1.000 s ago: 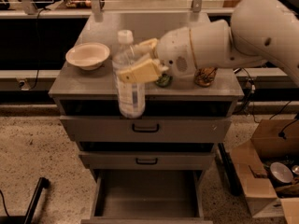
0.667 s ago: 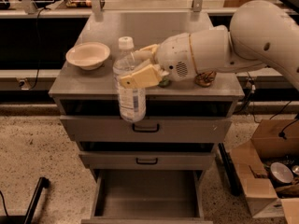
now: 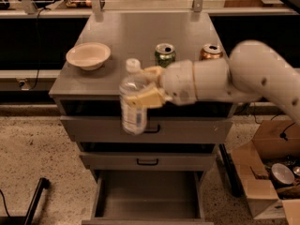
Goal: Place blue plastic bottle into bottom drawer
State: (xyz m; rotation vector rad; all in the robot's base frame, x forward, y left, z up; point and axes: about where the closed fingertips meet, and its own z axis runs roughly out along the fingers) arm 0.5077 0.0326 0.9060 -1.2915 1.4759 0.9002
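Note:
My gripper (image 3: 146,87) is shut on the blue plastic bottle (image 3: 133,102), a clear bottle with a white cap and pale label. I hold it upright in the air in front of the grey cabinet's front edge, level with the top drawer. The white arm reaches in from the right. The bottom drawer (image 3: 147,201) is pulled open below, a shallow grey tray with nothing in it, almost straight under the bottle.
On the cabinet top stand a beige bowl (image 3: 88,55) at left, a green can (image 3: 165,54) and an orange-brown can (image 3: 211,52) behind the arm. The two upper drawers (image 3: 147,130) are shut. A cardboard box (image 3: 267,182) sits on the floor at right.
The arm has lowered. The bottle has come down and forward, from over the cabinet's edge to in front of the top drawer, still held.

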